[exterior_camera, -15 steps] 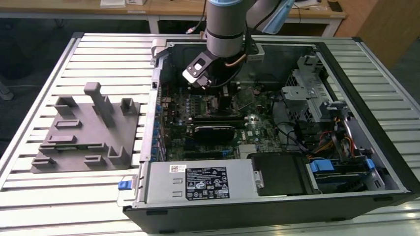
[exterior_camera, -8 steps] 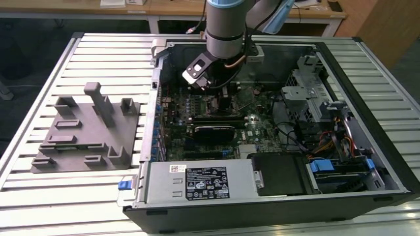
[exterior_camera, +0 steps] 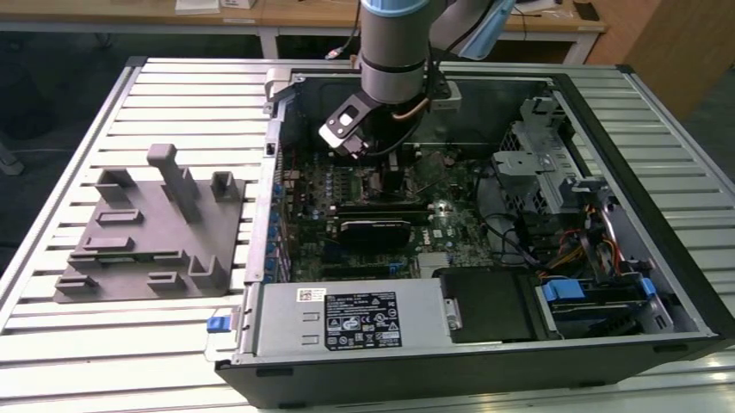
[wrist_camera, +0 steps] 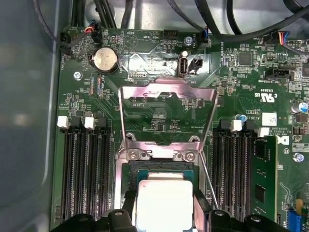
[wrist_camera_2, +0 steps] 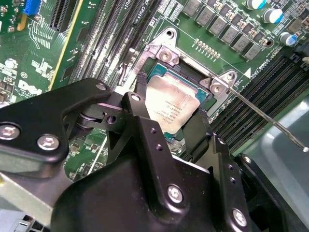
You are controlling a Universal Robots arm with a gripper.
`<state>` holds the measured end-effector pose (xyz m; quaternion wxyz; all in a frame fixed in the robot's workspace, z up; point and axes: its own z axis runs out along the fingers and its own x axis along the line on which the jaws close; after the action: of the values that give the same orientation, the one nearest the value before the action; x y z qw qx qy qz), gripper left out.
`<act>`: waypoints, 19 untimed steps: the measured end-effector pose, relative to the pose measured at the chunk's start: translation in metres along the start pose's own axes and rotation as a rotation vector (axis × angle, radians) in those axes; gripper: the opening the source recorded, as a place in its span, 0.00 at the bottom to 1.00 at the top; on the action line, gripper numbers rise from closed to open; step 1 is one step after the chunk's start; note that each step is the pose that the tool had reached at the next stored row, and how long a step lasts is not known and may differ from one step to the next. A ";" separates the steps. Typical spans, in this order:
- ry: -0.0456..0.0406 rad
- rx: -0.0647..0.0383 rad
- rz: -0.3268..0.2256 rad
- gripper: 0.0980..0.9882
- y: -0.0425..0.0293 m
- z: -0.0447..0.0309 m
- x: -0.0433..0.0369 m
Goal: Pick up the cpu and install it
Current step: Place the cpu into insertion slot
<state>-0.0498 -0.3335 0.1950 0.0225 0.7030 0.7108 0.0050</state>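
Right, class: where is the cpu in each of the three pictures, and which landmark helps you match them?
Exterior view: under the gripper, over the far part of the green motherboard; the arm covers that spot.
Second wrist view: the cpu is clamped in the gripper, at the silvery socket frame.
First wrist view: the cpu sits between two banks of black memory slots.
Shared landmark: the green motherboard.

Black-and-white printed label (exterior_camera: 361, 320) on the silver metal box (exterior_camera: 301, 331), lower centre of the exterior view: lettering too small to read. Faint dark print on the pale silvery square cpu (wrist_camera_2: 171, 104) in the second wrist view, not legible. Green motherboard (wrist_camera: 159, 108) in the first wrist view carries tiny white silkscreen codes and compliance symbols.
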 end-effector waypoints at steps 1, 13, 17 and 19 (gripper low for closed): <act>0.0001 0.000 0.000 0.50 0.0000 0.0002 0.0007; -0.0002 0.000 0.000 0.50 0.0010 0.0023 0.0019; 0.0000 0.000 0.000 0.50 0.0011 0.0025 0.0022; -0.0001 0.000 0.000 0.50 0.0011 0.0025 0.0023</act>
<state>-0.0487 -0.3312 0.1925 0.0225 0.7030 0.7108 0.0050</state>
